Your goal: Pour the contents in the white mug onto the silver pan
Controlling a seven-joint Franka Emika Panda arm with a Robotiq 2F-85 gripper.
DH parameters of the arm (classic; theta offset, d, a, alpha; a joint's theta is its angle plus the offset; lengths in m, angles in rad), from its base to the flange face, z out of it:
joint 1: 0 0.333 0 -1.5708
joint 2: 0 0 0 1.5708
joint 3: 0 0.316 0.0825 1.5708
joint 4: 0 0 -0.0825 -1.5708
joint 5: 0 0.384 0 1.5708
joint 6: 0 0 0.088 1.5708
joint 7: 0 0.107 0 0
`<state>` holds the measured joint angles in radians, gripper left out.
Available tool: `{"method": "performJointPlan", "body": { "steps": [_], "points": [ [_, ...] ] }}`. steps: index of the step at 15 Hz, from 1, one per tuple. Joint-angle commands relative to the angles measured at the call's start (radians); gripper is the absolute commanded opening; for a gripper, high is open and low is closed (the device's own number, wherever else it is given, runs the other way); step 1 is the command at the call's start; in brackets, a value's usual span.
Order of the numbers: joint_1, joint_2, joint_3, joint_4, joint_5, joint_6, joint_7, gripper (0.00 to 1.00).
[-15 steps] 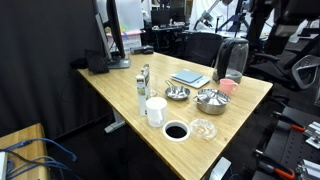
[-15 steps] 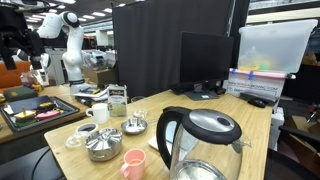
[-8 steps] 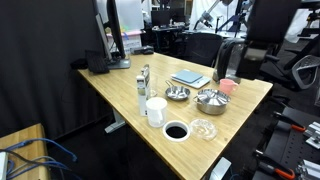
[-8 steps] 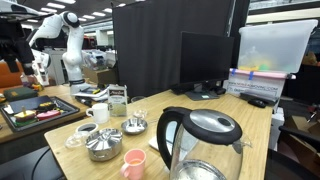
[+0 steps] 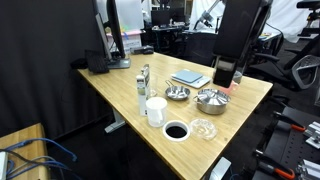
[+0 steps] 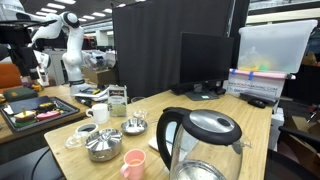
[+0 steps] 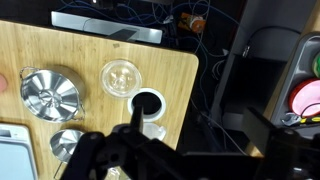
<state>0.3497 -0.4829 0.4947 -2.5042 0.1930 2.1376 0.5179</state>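
The white mug point(image 5: 155, 110) stands upright near the table's front edge; it also shows in an exterior view point(image 6: 100, 112). In the wrist view only a bit of the mug point(image 7: 154, 130) peeks out beside a dark finger point(image 7: 134, 112). The silver pan point(image 5: 177, 93) point(image 6: 134, 125) point(image 7: 66, 143) lies a little beyond the mug. My gripper point(image 5: 226, 77) hangs high above the front edge of the table, just to the side of the mug. Its jaws point(image 7: 196, 112) stand open with nothing between them.
A larger silver bowl point(image 5: 210, 100) point(image 7: 50, 92), a clear glass dish point(image 5: 203, 128) point(image 7: 121, 77) and a white-rimmed dark dish point(image 5: 176, 130) point(image 7: 146, 104) lie around the mug. A glass kettle point(image 6: 200, 140) and a pink cup point(image 6: 133, 162) stand nearby. A monitor point(image 5: 115, 35) stands at the back.
The arm has swung in over the table from the right and come lower, and now covers the kettle and pink cup in an exterior view. Jaws stay open.
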Motion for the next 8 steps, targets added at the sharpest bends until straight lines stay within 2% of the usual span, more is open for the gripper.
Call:
{"method": "performJointPlan", "body": {
  "steps": [1, 3, 5, 8],
  "points": [
    [0.004, 0.001, -0.005, 0.002, -0.003, -0.003, 0.002, 1.00],
    [-0.014, 0.026, 0.018, 0.015, 0.002, 0.035, 0.076, 1.00],
    [-0.044, 0.057, 0.059, 0.023, -0.045, 0.115, 0.187, 1.00],
    [-0.096, 0.125, 0.138, 0.030, -0.193, 0.209, 0.370, 1.00]
  ]
}}
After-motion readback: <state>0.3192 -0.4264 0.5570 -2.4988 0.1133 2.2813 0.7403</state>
